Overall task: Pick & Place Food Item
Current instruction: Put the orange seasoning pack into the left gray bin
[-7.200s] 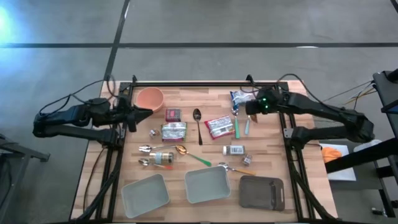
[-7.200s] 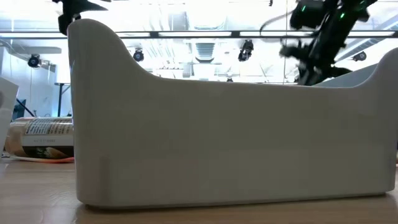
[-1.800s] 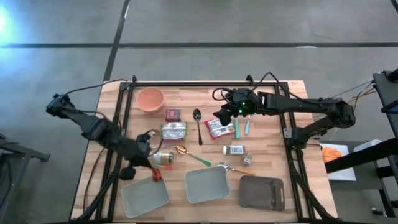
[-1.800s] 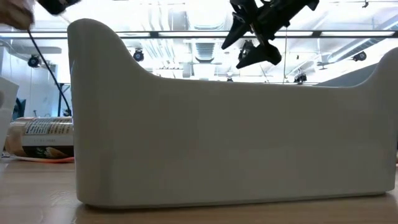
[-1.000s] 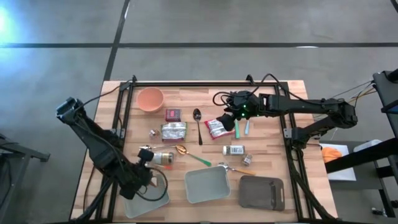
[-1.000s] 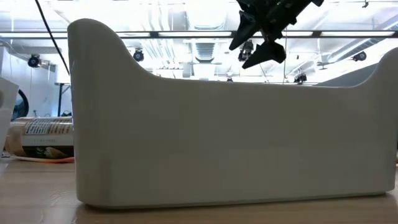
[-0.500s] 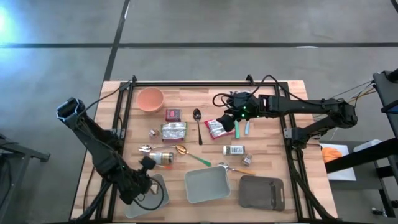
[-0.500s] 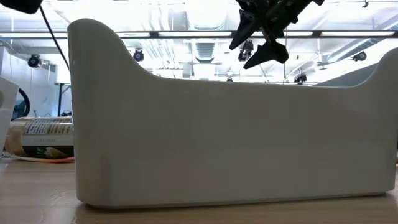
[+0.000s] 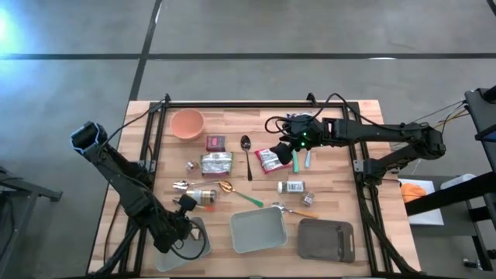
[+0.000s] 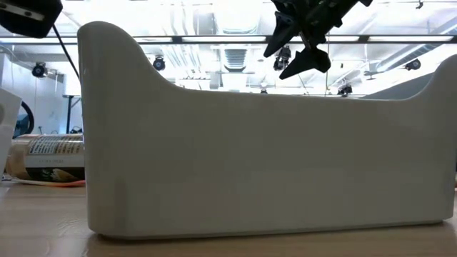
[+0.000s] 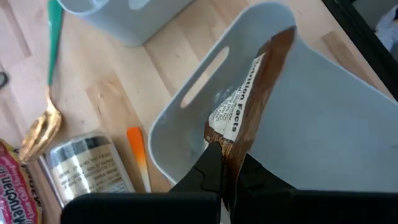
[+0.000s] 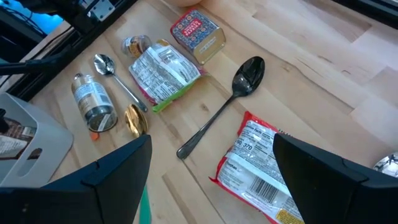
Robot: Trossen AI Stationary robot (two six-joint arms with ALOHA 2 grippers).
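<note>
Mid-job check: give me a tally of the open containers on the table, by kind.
Pale grey plastic bins: 2
Round orange bowl: 1
Dark grey flat tray: 1
Total: 4

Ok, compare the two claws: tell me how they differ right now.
The left claw is shut on a brown packet; the right claw is open and holds nothing. The left claw hangs over the left grey bin at the table's near edge; the right claw hovers above a red-and-white packet farther back. Both are off the table.
</note>
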